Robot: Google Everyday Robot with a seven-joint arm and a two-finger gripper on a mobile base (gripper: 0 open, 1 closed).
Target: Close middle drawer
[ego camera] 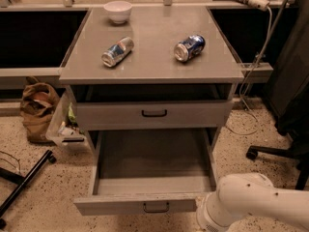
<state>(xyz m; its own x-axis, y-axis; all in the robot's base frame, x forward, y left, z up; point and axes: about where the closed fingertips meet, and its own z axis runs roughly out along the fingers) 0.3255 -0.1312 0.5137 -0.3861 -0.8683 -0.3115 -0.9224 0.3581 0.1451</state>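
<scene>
The middle drawer [145,204] is pulled far out of the grey cabinet [149,66]. Its plain grey front with a small dark bar handle [156,207] sits near the bottom edge of the camera view, and its inside looks empty. The top drawer [154,114] above it stands a little way out. A white rounded arm segment [251,202] shows at the bottom right, just right of the open drawer's front corner. My gripper is at the bottom edge of the picture.
On the cabinet top lie two crushed cans [117,51] [189,48] and a white bowl [118,10]. A brown bag [37,108] and a clear bin [65,127] stand to the left. A black stand leg [24,182] lies at the lower left. An office chair base [275,153] is at the right.
</scene>
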